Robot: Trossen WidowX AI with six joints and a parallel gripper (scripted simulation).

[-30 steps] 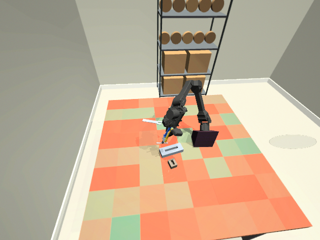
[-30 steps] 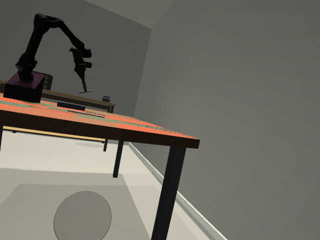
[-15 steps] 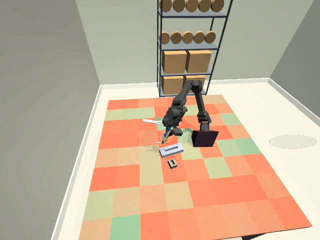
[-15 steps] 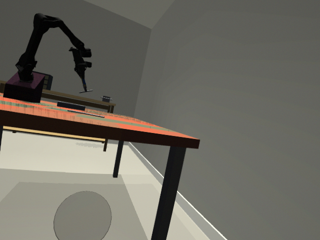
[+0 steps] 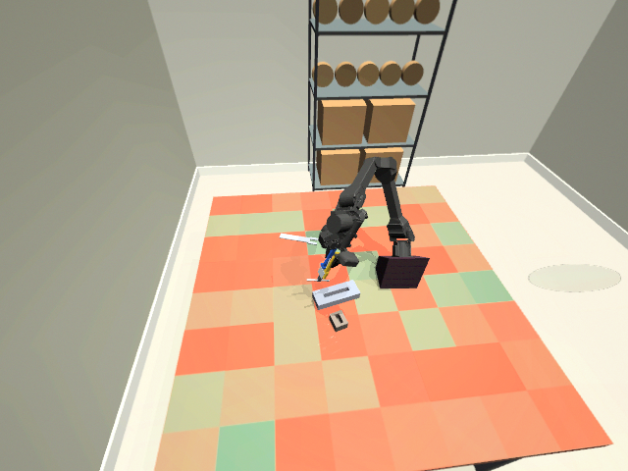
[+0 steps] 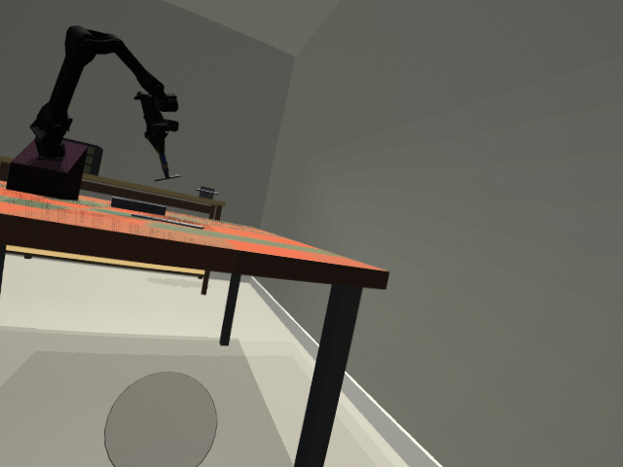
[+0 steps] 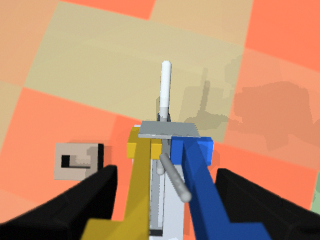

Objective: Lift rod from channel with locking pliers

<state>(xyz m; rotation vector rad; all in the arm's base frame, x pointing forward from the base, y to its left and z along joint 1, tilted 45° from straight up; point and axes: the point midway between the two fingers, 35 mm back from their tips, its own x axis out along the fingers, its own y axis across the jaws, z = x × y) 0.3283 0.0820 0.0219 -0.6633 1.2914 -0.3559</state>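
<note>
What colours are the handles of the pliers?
One handle of the pliers is yellow, the other blue; the wrist view shows them best.

The robot's black arm rose from its base, bent over at a high elbow and sloped down again, reaching inward from the edge of the counter its base stood nearest. Its wrist was turned so that the hand pointed steeply downward, slightly tilted, above the counter and inside its edges. The hand's two dark fingers stood partway apart, pressed on what lay between them.
</note>
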